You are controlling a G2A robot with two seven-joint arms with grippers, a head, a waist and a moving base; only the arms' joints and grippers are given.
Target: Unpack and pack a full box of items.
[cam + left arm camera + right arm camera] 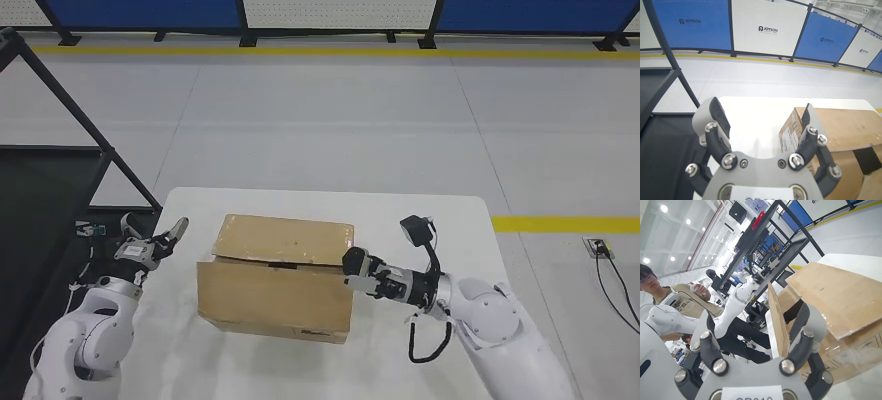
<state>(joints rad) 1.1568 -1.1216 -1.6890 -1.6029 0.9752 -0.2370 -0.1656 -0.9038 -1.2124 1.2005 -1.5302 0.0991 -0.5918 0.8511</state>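
Note:
A brown cardboard box [275,280] stands mid-table, its long top flap [838,298] lying nearly flat with a dark gap under its edge. My right gripper [357,268] is at the box's right end. In the right wrist view it [756,310] is open, and the raised front flap [778,323] stands edge-on between its fingers, close to one finger [804,317]. My left gripper [170,238] hovers over the table left of the box. It [762,117] is open and holds nothing, with the labelled end of the box [791,136] just beside one finger [806,115].
The white table [420,215] has bare surface right of and behind the box. A black metal rack [40,200] stands close off the table's left side. Beyond the far table edge is open grey floor with a yellow line [330,50].

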